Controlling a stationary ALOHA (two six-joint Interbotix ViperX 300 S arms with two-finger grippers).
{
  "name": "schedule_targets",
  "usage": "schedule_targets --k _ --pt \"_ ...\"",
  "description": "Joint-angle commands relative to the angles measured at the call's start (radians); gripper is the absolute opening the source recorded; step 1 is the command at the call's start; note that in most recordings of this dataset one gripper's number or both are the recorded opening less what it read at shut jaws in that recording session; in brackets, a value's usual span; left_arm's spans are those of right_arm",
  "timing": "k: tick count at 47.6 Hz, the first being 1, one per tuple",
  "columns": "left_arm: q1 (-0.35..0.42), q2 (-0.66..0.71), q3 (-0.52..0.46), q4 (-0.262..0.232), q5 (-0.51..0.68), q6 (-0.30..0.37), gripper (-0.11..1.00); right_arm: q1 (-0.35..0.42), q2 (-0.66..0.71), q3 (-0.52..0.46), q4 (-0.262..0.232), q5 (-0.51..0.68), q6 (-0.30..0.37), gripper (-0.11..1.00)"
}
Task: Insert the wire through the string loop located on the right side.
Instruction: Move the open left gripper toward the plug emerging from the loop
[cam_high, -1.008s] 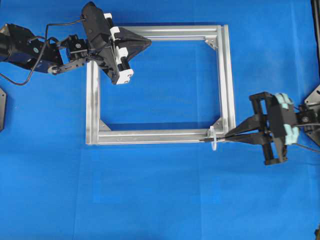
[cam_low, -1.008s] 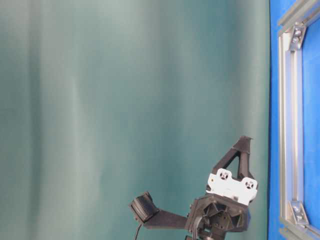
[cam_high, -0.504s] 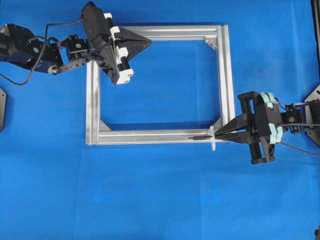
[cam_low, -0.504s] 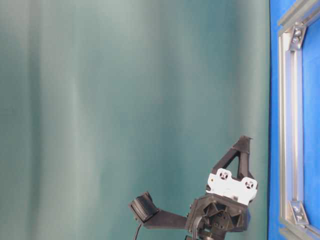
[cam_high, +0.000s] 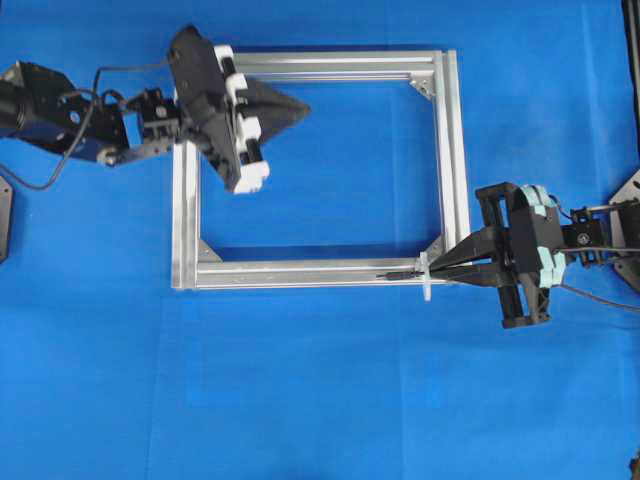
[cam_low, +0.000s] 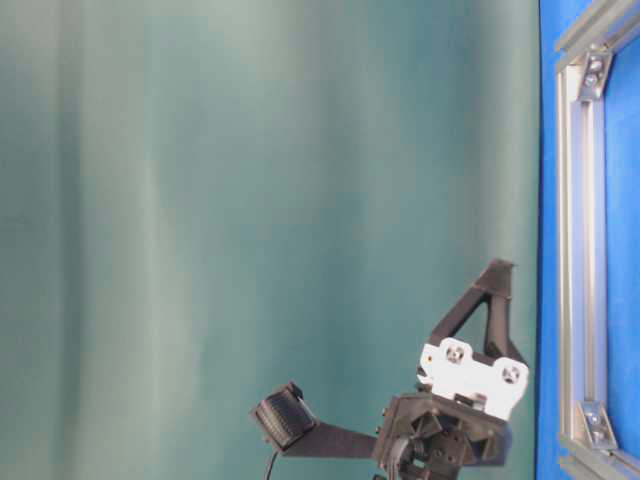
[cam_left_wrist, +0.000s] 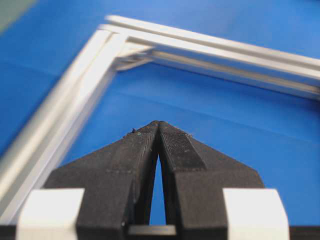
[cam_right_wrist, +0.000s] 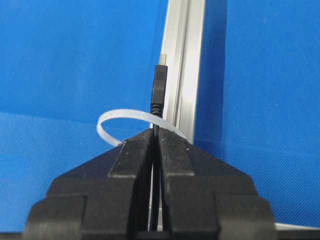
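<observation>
The right hand (cam_right_wrist: 156, 134), jaws closed, pinches the thin black flexible wire (cam_right_wrist: 159, 87) just behind its plug. In the right wrist view the plug already projects beyond the small white translucent string loop (cam_right_wrist: 131, 118), above the silver aluminium frame bar (cam_right_wrist: 186, 60) at the near right corner.

Risks:
- The fingertips touch the loop. Pushing further may flatten or tilt it.
- Releasing now may let the stiff wire spring back out, as little length has passed.

The left hand (cam_high: 300, 103), closed and empty, is moving above the far left part of the frame.
</observation>
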Motion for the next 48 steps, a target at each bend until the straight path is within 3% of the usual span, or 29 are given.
schedule_targets --k 1,18,24,32,48 --pt "-0.055 -0.029 -0.002 0.003 -0.005 -0.008 0.00 -0.002 -0.006 -0.015 0.003 -0.009 0.000 -0.03" --pt "-0.321 -0.029 0.017 0.003 -0.003 -0.061 0.00 -0.002 -0.006 -0.017 0.003 -0.008 0.000 -0.03" --pt "-0.382 -0.029 0.026 0.003 -0.003 -0.087 0.00 -0.002 -0.006 -0.015 0.003 -0.008 0.000 -0.03" --pt "-0.419 -0.029 0.032 0.003 -0.003 -0.104 0.00 -0.002 -0.008 -0.017 0.003 -0.008 -0.002 -0.03" --pt "-0.410 -0.020 0.002 0.003 0.005 -0.098 0.00 -0.002 -0.008 -0.018 0.003 -0.008 -0.002 -0.03"
